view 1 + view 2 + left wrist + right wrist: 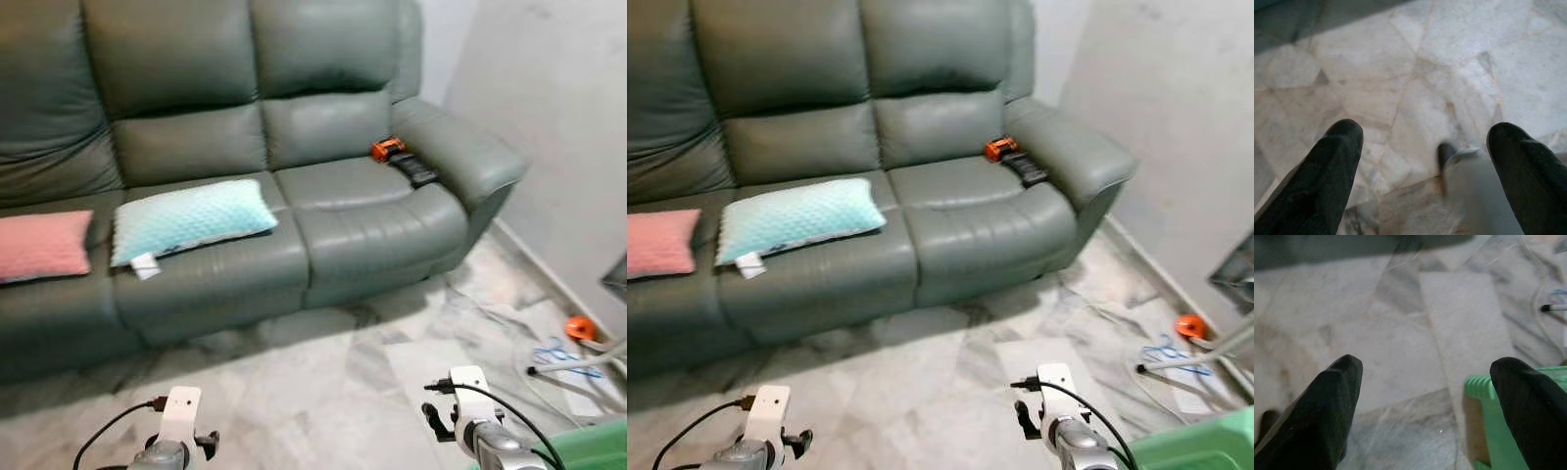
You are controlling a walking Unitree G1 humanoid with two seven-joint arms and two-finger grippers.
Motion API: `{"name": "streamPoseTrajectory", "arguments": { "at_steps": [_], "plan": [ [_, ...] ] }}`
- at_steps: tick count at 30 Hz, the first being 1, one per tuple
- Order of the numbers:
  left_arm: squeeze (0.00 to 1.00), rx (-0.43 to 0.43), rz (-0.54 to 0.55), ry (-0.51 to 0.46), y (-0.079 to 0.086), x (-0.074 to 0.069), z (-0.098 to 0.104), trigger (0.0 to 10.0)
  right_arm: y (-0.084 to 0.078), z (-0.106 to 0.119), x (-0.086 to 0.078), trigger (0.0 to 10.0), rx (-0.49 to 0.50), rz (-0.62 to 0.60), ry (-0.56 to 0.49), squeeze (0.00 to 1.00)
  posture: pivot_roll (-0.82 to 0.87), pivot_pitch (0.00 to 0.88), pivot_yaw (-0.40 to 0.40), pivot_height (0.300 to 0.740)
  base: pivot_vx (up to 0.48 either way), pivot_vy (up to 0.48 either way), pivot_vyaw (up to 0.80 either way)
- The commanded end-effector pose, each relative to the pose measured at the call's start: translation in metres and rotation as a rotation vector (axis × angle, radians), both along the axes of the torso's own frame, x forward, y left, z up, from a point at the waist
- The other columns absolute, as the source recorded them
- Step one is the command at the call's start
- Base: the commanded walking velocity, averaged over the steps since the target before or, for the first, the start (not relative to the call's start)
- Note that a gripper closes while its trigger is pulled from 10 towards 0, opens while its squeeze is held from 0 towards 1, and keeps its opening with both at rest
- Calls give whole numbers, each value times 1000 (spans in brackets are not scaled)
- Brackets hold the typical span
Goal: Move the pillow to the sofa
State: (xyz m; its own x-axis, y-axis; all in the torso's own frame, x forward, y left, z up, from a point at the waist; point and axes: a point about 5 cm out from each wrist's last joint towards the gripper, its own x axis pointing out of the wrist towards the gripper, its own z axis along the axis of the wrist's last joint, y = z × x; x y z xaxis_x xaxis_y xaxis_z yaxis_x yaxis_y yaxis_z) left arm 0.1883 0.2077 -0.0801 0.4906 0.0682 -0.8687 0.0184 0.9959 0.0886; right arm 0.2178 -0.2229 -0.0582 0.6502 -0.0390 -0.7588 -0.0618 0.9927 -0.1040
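The pink pillow (41, 245) lies at the sofa's (323, 127) left edge; the teal pillow (188, 220) rests on the middle seat, long axis running along the front edge. Both grippers hang low over the floor (323, 382) — left gripper (1425, 161) and right gripper (1425, 396) spread, empty. The teal pillow lies ahead — nearer the left arm.

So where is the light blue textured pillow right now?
In the left eye view, the light blue textured pillow lies on the middle seat of the grey-green leather sofa, just right of a pink pillow.
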Motion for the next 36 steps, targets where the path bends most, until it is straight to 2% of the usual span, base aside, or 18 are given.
{"name": "streamPoseTrajectory", "arguments": {
  "at_steps": [1,8,16,26,36],
  "plan": [
    [0,13,4,18,5,-3,-1,10000,2,-3,-4,10000,5,-4,9,0,-60,0,-3,740,0,-300,0],
    [0,14,0,16,3,0,0,10000,1,-4,-6,10000,4,-6,13,0,-62,0,-1,740,0,-294,0],
    [0,15,4,39,6,-17,-7,10000,1,-5,-7,10000,2,-8,16,0,-62,0,-1,740,0,-33,0],
    [0,0,-2,33,6,-17,-7,10000,1,-5,-7,10000,-4,-5,14,0,-71,0,8,740,0,0,0],
    [0,3,-2,43,16,-23,-7,10000,1,-5,-8,10000,-6,-5,12,0,-77,0,11,740,422,0,0]
  ]
}}
